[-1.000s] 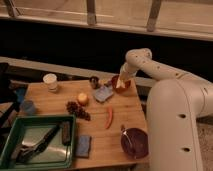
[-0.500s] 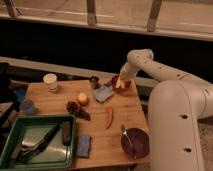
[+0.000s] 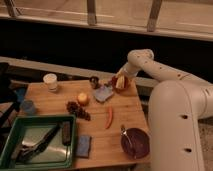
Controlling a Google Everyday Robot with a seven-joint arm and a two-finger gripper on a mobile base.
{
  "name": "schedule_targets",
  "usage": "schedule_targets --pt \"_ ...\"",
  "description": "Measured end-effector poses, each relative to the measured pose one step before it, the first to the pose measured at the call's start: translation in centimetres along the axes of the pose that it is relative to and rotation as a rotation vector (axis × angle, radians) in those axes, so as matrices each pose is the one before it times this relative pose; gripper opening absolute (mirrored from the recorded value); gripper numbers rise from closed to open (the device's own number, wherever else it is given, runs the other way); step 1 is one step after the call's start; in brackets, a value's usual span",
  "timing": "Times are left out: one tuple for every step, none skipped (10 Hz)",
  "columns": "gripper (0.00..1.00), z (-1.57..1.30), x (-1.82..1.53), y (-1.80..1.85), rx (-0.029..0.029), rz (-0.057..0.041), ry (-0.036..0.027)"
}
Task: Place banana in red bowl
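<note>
The pale yellow-cream banana (image 3: 120,83) lies in or just over the small orange-red bowl (image 3: 127,83) at the back right corner of the wooden table (image 3: 55,100). My gripper (image 3: 120,76) hangs right above the banana and bowl, at the end of the white arm that reaches in from the right. The gripper hides part of the banana and the bowl's inside, so I cannot tell whether it still touches the banana.
Left of the bowl are a blue-grey cloth (image 3: 103,93), a dark small cup (image 3: 94,81), a round yellow-orange fruit (image 3: 82,98), dark grapes (image 3: 77,109) and a white cup (image 3: 50,81). A red pepper (image 3: 109,117), purple bowl with utensil (image 3: 135,142), blue sponge (image 3: 83,146) and green tray (image 3: 10,150) sit in front.
</note>
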Motion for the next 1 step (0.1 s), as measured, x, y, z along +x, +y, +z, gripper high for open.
schedule_targets --pt "0.63 -0.013 -0.012 -0.058 0.00016 0.00075 -0.00016"
